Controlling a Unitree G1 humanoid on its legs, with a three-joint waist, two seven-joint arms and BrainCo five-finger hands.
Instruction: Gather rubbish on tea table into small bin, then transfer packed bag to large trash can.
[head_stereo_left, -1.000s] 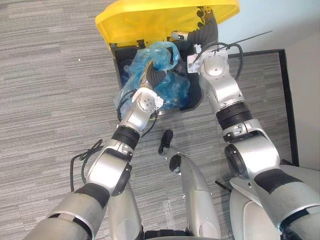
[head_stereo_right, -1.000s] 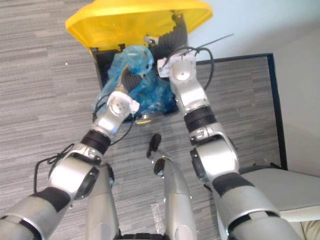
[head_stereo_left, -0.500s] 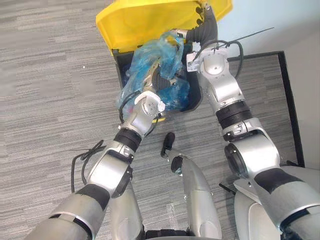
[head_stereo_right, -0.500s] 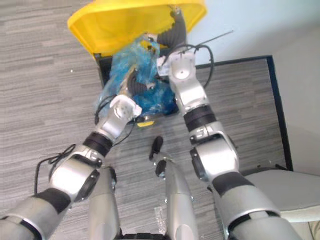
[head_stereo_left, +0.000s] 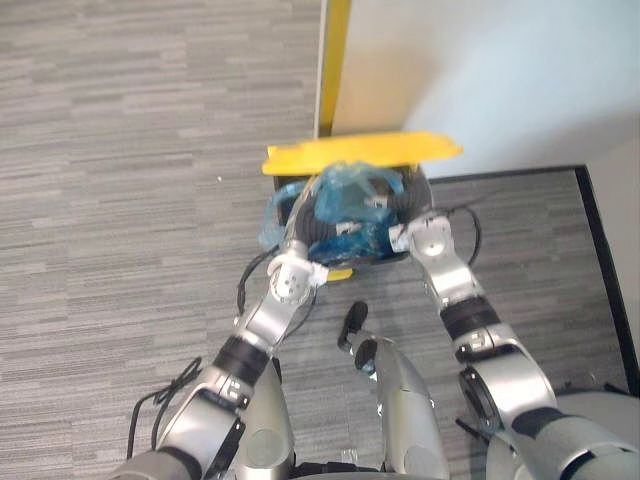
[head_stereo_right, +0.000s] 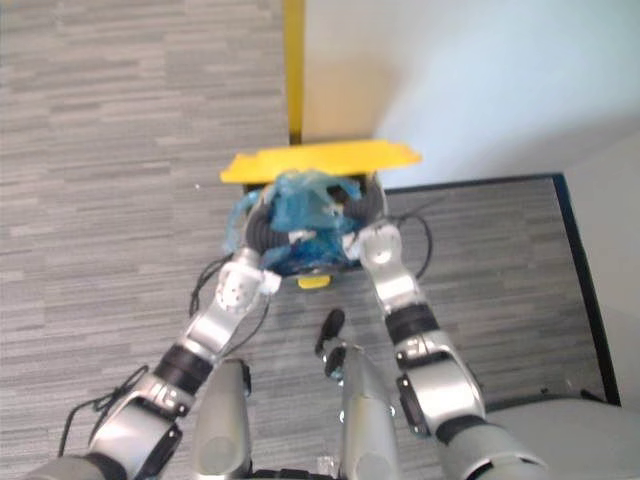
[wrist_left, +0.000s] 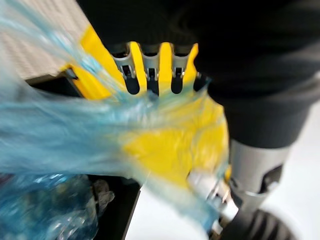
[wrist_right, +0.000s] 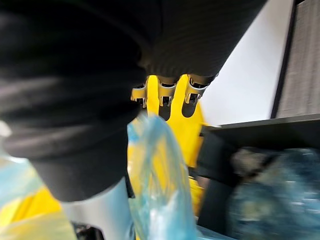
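Left robot hand (wrist_left: 151, 80) has its fingers spread against the taut film of the blue rubbish bag (head_stereo_left: 355, 205), not clenched on it. The bag bulges at the mouth of the black large trash can (wrist_right: 217, 155), below its raised yellow lid (head_stereo_left: 360, 152). Right robot hand (wrist_right: 192, 90) lies against the lid; I cannot tell its grip.

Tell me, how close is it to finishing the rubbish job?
Close to the end, it seems. Done: the rubbish is packed in the blue bag, at the mouth of the large trash can, under its raised yellow lid. In hand: the left hand and right hand are both at the opening beside the bag. Left: getting the bag fully in and the lid down.
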